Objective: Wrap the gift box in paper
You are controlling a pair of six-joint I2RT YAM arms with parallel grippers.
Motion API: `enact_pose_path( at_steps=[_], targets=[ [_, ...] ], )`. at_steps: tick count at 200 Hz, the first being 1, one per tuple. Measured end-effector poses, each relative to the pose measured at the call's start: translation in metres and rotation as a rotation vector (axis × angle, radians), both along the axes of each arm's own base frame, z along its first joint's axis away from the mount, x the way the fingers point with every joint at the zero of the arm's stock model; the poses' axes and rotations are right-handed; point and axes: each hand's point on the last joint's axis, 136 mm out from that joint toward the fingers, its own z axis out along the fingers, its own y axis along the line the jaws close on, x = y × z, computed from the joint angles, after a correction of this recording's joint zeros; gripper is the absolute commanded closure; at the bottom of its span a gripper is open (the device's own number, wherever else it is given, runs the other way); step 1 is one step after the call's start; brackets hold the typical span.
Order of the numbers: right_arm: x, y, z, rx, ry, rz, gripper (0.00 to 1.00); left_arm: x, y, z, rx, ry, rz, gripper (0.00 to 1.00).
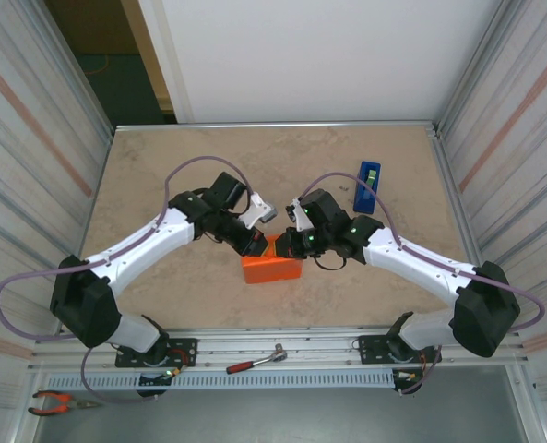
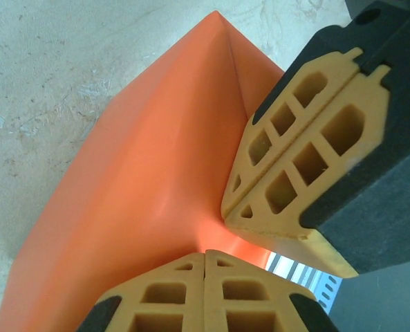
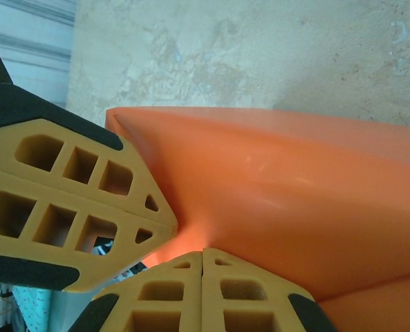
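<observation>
Right now the gift box (image 1: pixel 275 269) sits on the table (image 1: pixel 190 166) as a low orange block, and both arms lean in over it from either side. The left gripper (image 1: pixel 257 245) reaches the box from its left and the right gripper (image 1: pixel 288 243) from its right. The two meet just above the box's near top edge, almost tip to tip. Seen from the left wrist, the left gripper's tan fingers (image 2: pixel 163 304) are pressed together, their seam closed, and their tips rest against the paper (image 2: pixel 142 180). The paper is a smooth orange face that slopes away to a sharp folded ridge and a pointed corner. The right gripper's fingers (image 3: pixel 249 304) are pressed together the same way, touching the orange surface where it dips into a crease. The other gripper's tips sit just beside them at that crease. I cannot tell whether any paper is caught between either pair. Beyond the box and off to its right, well apart from it, a blue tape dispenser (image 1: pixel 367 185) stands on the table. Nearer than the box, a red-handled tool (image 1: pixel 255 362) lies on the metal rail (image 1: pixel 328 346). Orange-handled pliers (image 1: pixel 59 402) lie far off to the box's near left.
</observation>
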Motion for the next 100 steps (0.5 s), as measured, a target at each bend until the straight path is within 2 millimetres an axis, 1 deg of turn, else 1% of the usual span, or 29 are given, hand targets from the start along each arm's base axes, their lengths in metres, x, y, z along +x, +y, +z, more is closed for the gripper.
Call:
enact_pose_path(
  at_steps=[21,44,63,76,100],
  targets=[
    [0.002,0.001,0.000,0.000,-0.002,-0.004,1.00,0.002,0.000,-0.001,0.010,-0.033,-0.003,1.00],
    [0.009,0.000,0.002,0.003,0.002,-0.017,1.00,0.006,0.000,-0.002,0.025,-0.074,-0.003,1.00],
    [0.017,-0.007,0.005,-0.005,0.011,-0.044,1.00,0.008,-0.001,-0.002,0.028,-0.093,-0.003,1.00],
    [0.029,-0.014,0.012,0.000,0.006,-0.080,1.00,0.009,0.000,-0.003,0.033,-0.100,-0.001,1.00],
    [0.052,-0.029,0.036,0.039,-0.038,-0.150,1.00,0.010,0.000,-0.003,0.038,-0.106,0.000,1.00]
  ],
)
